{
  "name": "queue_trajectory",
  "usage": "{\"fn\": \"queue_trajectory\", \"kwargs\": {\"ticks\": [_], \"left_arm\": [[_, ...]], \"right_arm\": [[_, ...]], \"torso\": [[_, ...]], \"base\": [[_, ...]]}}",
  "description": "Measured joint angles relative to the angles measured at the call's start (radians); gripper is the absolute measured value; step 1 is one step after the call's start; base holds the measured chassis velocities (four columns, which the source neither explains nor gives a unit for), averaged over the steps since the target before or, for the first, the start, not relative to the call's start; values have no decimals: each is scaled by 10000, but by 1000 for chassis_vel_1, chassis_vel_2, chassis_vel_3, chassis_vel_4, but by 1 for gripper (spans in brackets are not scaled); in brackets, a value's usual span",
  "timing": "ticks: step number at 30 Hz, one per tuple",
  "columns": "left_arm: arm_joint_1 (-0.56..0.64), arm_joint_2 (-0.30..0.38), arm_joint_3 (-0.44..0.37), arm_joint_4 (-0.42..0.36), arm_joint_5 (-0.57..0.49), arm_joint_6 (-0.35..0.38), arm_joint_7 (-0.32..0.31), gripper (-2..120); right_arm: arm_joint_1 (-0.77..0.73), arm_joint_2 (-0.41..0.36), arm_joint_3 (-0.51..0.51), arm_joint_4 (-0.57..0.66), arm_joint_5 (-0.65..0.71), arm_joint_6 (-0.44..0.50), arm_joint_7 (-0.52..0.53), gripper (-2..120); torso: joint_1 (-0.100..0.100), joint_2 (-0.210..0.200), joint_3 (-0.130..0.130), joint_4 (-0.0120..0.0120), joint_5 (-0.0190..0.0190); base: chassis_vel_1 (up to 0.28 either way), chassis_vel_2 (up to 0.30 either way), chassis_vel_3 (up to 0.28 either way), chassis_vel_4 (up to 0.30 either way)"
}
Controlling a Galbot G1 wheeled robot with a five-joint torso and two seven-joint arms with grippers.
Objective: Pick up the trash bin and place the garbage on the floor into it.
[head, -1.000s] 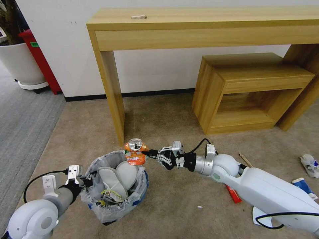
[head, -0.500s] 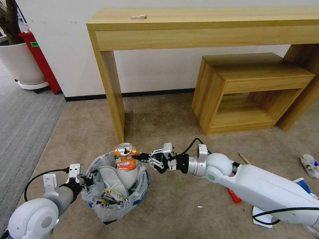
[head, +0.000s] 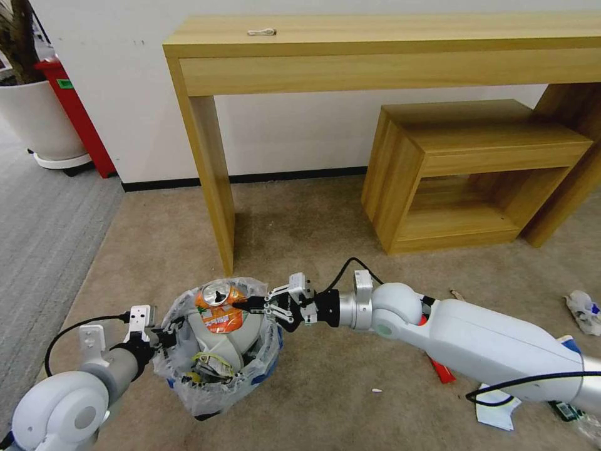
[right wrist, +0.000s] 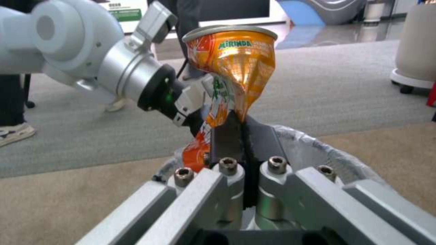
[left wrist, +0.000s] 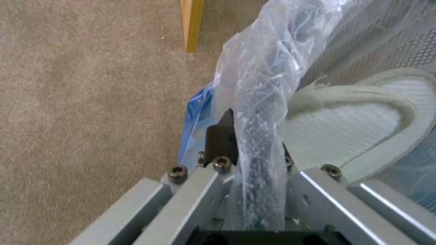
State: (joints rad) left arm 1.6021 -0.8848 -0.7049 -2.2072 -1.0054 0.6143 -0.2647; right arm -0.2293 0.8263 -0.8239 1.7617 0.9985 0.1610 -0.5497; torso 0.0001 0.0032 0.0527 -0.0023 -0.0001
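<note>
The trash bin [head: 213, 382], with a crinkly bag, stands on the beige floor [head: 325, 238]. My left gripper [head: 168, 335] is shut on its near-left rim [left wrist: 261, 98], pinching bag and wall. A white slipper [head: 235, 332] fills the bin's inside [left wrist: 359, 129]. My right gripper [head: 245, 305] is shut on a crushed orange can [head: 216, 308], held tilted just above the bin's mouth. In the right wrist view the can [right wrist: 234, 64] sticks up from the closed right gripper [right wrist: 238, 127], with the bag's edge [right wrist: 318, 153] beyond it.
Litter lies on the carpet to the right: a red wrapper [head: 442, 371], a wooden stick [head: 456, 293], a crumpled white piece [head: 582, 310], white paper [head: 498, 407]. A wooden desk leg [head: 216, 181] stands just behind the bin. A low wooden shelf [head: 469, 169] sits at the right.
My right gripper has carried the can left, from beside the bin's far rim to just over its mouth. The left gripper and bin have stayed put.
</note>
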Motion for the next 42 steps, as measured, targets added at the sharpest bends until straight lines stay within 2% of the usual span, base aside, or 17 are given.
{"fn": "queue_trajectory", "kwargs": {"ticks": [13, 42], "left_arm": [[1, 80, -115, -216, -164, 5, -45, 1], [-116, 184, -145, -267, -355, 0, -105, 1]], "right_arm": [[410, 570, -588, -586, 59, 15, -24, 0], [882, 984, -1605, -1318, -77, 124, -53, 0]], "torso": [[0, 0, 0, 0, 0], [-1, 0, 0, 0, 0]], "base": [[0, 0, 0, 0], [0, 0, 0, 0]]}}
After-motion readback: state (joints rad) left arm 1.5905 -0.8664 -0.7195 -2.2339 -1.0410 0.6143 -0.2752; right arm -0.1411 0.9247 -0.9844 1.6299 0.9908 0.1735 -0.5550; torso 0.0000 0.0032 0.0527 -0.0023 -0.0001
